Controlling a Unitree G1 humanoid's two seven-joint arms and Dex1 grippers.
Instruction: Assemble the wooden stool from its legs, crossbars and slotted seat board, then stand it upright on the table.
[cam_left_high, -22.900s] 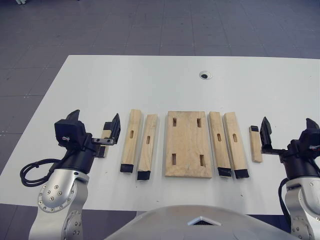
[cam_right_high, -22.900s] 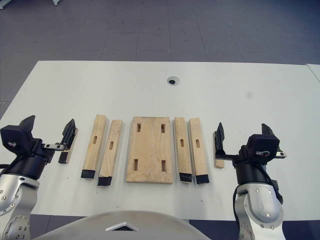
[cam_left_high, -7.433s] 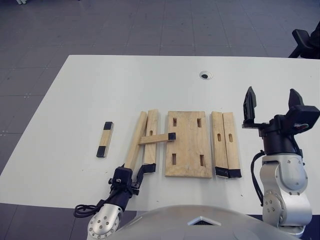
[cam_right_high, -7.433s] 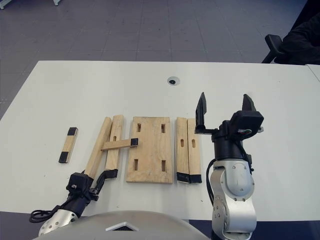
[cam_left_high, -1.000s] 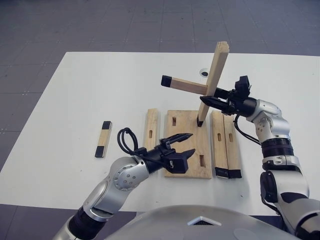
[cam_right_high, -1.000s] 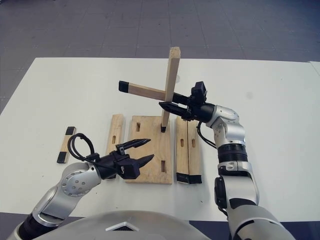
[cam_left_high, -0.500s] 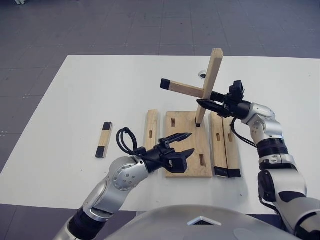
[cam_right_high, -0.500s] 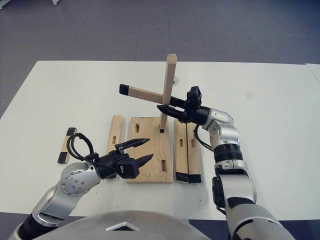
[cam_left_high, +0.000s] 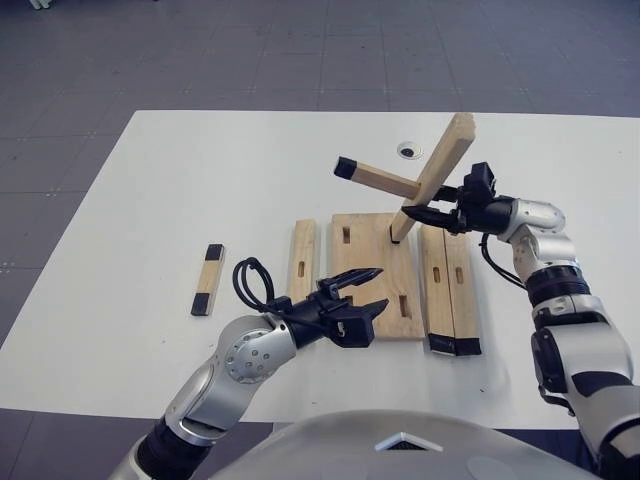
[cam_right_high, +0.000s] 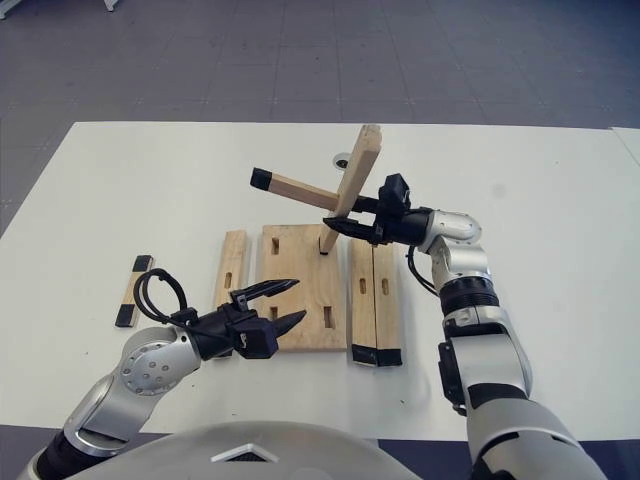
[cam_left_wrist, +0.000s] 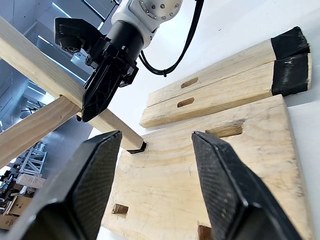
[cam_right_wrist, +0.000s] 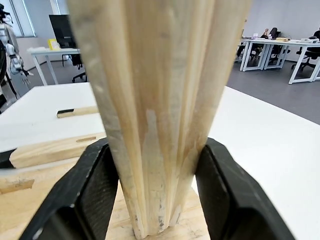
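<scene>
The slotted seat board lies flat at the table's middle. My right gripper is shut on a wooden leg that has a crossbar stuck through its slot. The leg leans to the right, and its black-capped foot touches the board near its far right slot. In the right wrist view the leg stands between both fingers. My left gripper hangs open just over the board's near left part, as the left wrist view also shows.
One leg lies to the left of the board. Two legs lie side by side to its right. A short black-tipped crossbar rests farther left. A cable hole sits at the back of the white table.
The held leg has tipped over to the right, carrying its crossbar along. The seat board sits slightly farther from me. My left gripper has stayed about where it was.
</scene>
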